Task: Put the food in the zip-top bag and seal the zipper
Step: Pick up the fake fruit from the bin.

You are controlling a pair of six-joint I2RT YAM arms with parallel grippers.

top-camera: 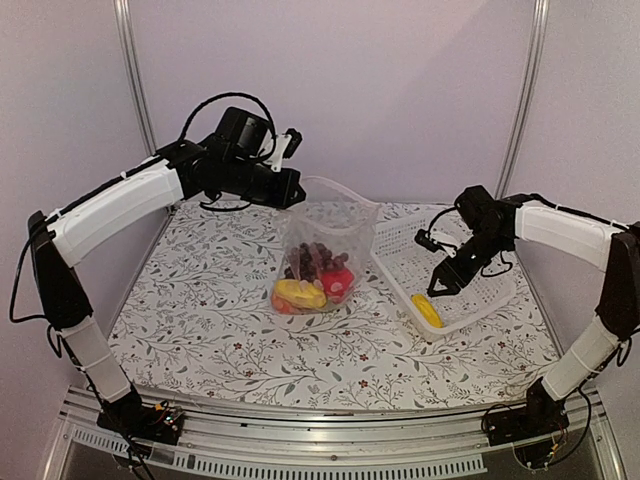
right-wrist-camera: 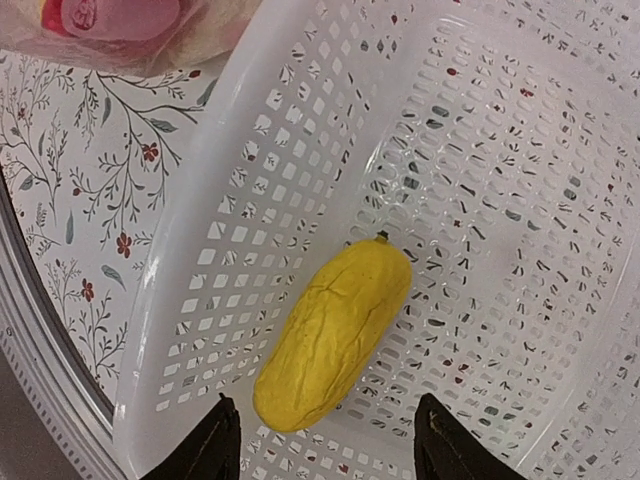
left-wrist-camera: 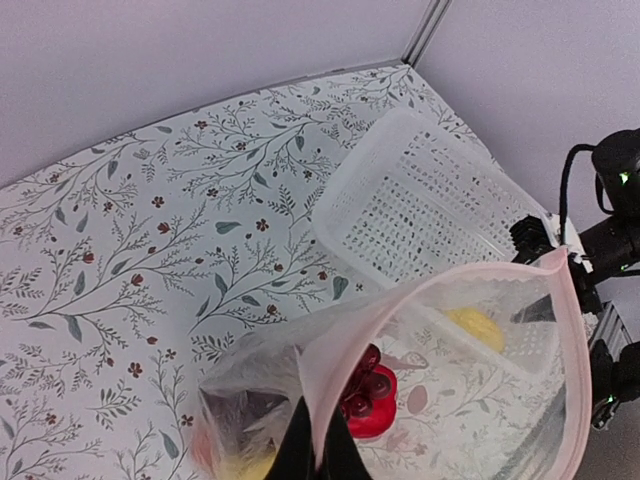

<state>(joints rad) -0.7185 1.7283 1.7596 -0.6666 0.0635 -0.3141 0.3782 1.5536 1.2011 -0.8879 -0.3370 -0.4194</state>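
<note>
left gripper (left-wrist-camera: 318, 445): pinched shut on the rim of the zip-top bag (top-camera: 325, 235), lifting it so the mouth stays up and open for drops.
zip-top bag: stands mid-table, slightly toward the far edge.
zipper (left-wrist-camera: 575, 340): pinkish strip, unsealed and spread in a loop.
food in bag: grapes (top-camera: 315, 260), red piece (top-camera: 337, 284), yellow piece (top-camera: 300, 293), orange piece (top-camera: 281, 303); cauliflower not made out.
right gripper (right-wrist-camera: 325, 450): partly open, empty, fingers straddling above the last yellow piece (right-wrist-camera: 335, 335), likely lining up the pick.
last yellow piece: lies in the near-left end of the basket (top-camera: 490, 295), toward the table's right edge.
in the way: the basket wall sits close to the piece, and the left arm hangs over the bag's left side.
</note>
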